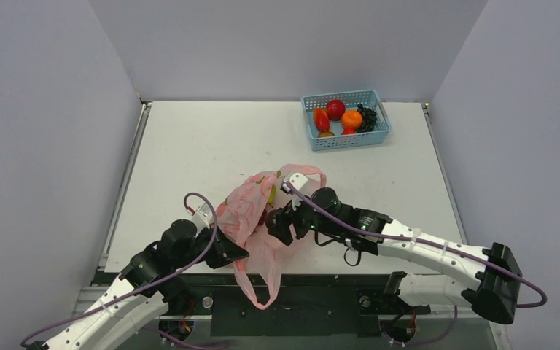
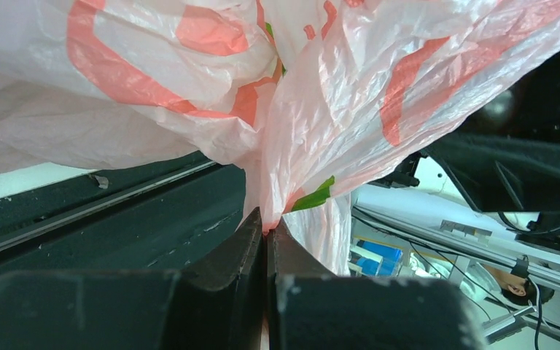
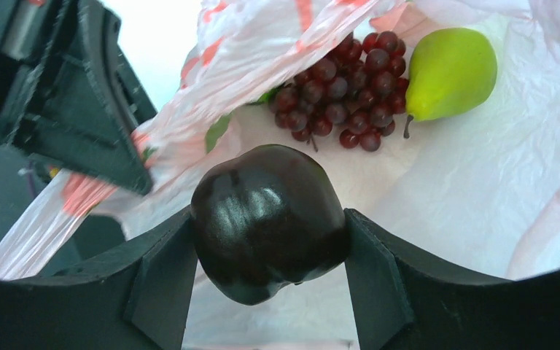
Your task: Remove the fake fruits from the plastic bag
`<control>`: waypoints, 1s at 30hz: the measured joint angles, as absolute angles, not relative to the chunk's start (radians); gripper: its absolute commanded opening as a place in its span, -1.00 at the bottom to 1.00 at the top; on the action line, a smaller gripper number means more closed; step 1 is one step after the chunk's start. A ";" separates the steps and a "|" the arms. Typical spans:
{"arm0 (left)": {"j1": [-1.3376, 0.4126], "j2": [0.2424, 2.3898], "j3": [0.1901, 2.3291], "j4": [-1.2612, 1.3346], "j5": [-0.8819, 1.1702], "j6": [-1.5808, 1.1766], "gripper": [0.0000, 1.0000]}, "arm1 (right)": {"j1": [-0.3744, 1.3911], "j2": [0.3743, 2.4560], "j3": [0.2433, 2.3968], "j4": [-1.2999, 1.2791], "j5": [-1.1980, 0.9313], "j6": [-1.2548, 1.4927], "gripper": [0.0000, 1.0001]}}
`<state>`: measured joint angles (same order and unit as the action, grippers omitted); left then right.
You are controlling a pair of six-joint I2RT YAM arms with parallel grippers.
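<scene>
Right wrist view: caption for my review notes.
Right tool grips a dark round fruit over the plastic bag holding a grape bunch and pear.

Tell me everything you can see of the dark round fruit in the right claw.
The small glossy plastic fruit, nearly black with a dark-red sheen, is roundish with faint lobes. The right claw clamps it on both sides, over the open translucent pink plastic bag. Nothing else visibly touches it.
</scene>
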<state>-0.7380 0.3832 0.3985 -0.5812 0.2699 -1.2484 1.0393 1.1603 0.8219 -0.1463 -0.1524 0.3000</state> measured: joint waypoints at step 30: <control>-0.738 0.473 0.443 -0.516 0.248 -1.185 -1.00 | 0.535 1.214 1.454 -0.463 -0.076 0.317 -1.00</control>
